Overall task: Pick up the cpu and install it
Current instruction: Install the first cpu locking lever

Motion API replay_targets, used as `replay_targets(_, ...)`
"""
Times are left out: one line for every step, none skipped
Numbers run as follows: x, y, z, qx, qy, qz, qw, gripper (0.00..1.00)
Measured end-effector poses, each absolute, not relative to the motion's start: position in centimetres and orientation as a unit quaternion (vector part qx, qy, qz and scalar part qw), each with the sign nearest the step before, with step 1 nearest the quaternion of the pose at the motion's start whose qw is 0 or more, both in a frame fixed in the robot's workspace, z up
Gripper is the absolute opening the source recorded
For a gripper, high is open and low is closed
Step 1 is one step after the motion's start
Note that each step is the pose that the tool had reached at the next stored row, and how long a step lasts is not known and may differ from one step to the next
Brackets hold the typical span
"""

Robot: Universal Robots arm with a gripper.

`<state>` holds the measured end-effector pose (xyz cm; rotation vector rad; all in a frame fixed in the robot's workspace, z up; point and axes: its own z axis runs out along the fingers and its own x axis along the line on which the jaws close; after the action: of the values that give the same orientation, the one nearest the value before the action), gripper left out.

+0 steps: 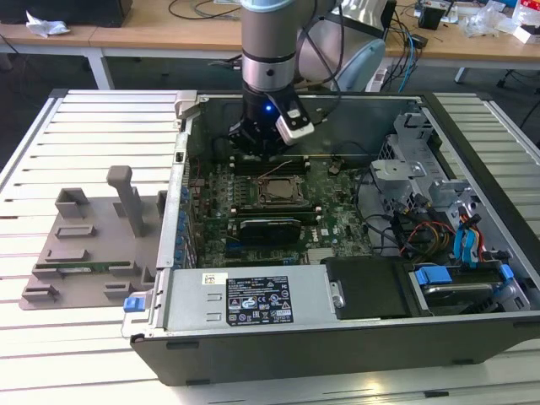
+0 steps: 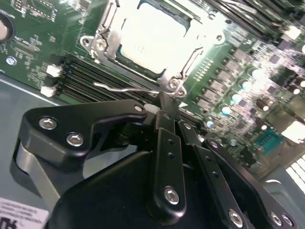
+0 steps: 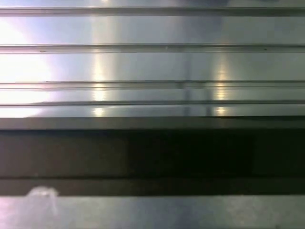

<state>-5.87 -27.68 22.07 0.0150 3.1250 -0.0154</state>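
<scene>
The cpu [image 2: 151,39], a flat silver square, lies inside the metal-framed socket [image 2: 102,36] on the green motherboard [image 2: 33,33]. In the exterior view the cpu [image 1: 279,191] sits mid-board inside the open computer case [image 1: 253,337]. My gripper [image 2: 165,101] hangs just beside the socket, its black fingers [image 2: 167,143] brought together and shut. The tips are near the base of the thin wire socket lever [image 2: 119,88]; whether they hold it I cannot tell. In the exterior view my gripper [image 1: 260,145] is low over the board, just behind the socket.
A grey plastic tray [image 1: 84,245] with upright posts lies on the slatted table [image 1: 101,126] at the exterior view's left. Drive cages and cables [image 1: 439,211] crowd the case's right side. Memory slots [image 2: 81,71] run beside the socket. A power supply [image 1: 245,299] lines the near wall.
</scene>
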Motion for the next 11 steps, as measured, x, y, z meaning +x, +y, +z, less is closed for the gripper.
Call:
replay_targets(-5.7, -27.7, 22.0, 0.005, 1.0, -0.005, 0.008, 0.11)
replay_targets(-5.5, -27.7, 21.9, 0.005, 1.0, -0.005, 0.008, 0.11)
replay_targets(-5.3, -27.7, 21.8, 0.005, 1.0, -0.006, 0.008, 0.11)
replay_targets(-5.0, -27.6, 21.7, 0.005, 1.0, -0.007, 0.008, 0.11)
replay_targets(-4.8, -27.6, 21.5, 0.005, 1.0, -0.007, 0.008, 0.11)
replay_targets(-4.6, -27.6, 21.4, 0.005, 1.0, -0.008, 0.008, 0.11)
replay_targets(-4.1, -27.6, 21.2, 0.005, 1.0, -0.009, 0.008, 0.11)
replay_targets(-3.9, -27.6, 21.1, 0.005, 1.0, -0.009, 0.008, 0.11)
replay_targets(-3.7, -27.6, 21.0, 0.005, 1.0, -0.01, 0.008, 0.11)
replay_targets(-3.5, -27.6, 20.9, 0.005, 1.0, -0.01, 0.008, 0.11)
replay_targets(-3.2, -27.6, 20.8, 0.005, 1.0, -0.01, 0.008, 0.11)
